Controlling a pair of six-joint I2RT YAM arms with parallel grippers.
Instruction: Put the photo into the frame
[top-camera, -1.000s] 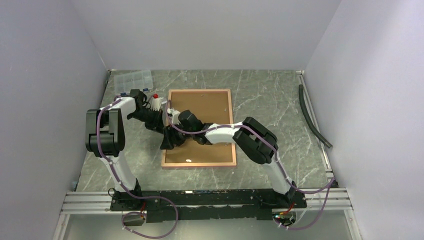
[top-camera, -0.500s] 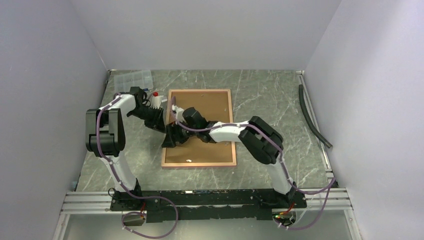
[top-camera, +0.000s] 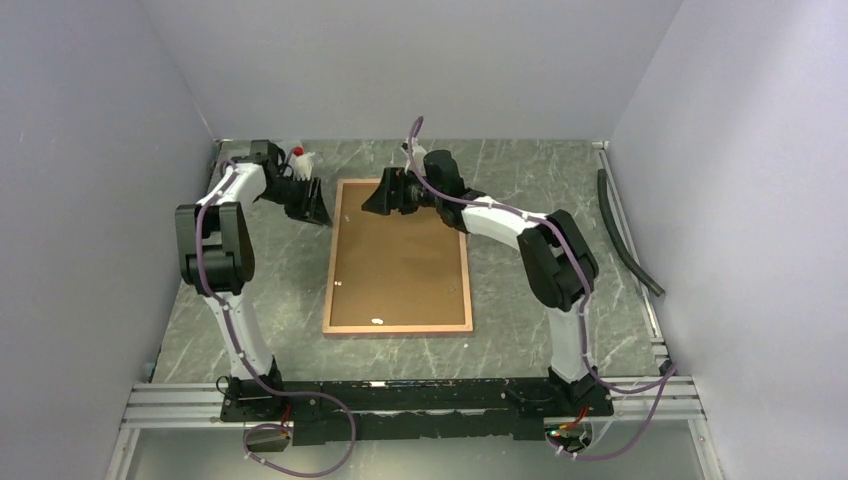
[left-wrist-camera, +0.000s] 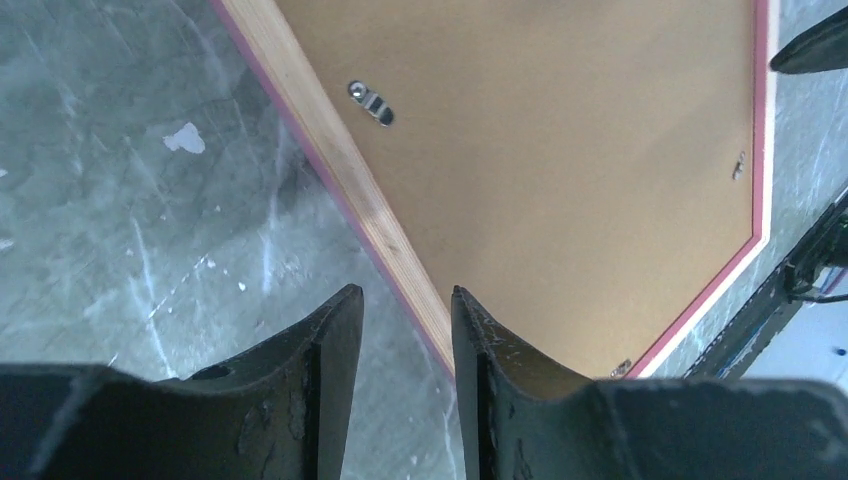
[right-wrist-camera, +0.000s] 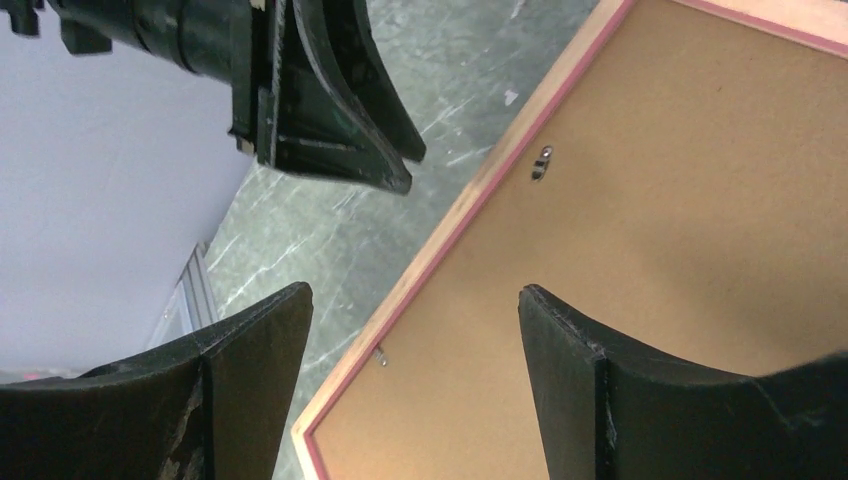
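The frame (top-camera: 398, 329) lies face down on the table, tan wood rim up, with the brown backing board (top-camera: 400, 260) set in it. The photo is hidden from every view. My left gripper (top-camera: 311, 206) is open and empty, just off the frame's far left corner; in the left wrist view (left-wrist-camera: 400, 300) its jaws straddle the wood rim (left-wrist-camera: 330, 140) from above. My right gripper (top-camera: 376, 197) is wide open and empty over the frame's far edge; in the right wrist view (right-wrist-camera: 415, 295) it hangs above the board (right-wrist-camera: 680, 200) and rim (right-wrist-camera: 470, 200).
Small metal turn clips (left-wrist-camera: 372, 100) (right-wrist-camera: 541, 163) sit on the board along the rim. A white item with a red cap (top-camera: 298, 155) is mounted on the left gripper. A black hose (top-camera: 625, 230) lies along the right wall.
Both grippers left the middle of the frame's left side and moved to its far end. The right arm swung up off the board. The frame and board stay put.
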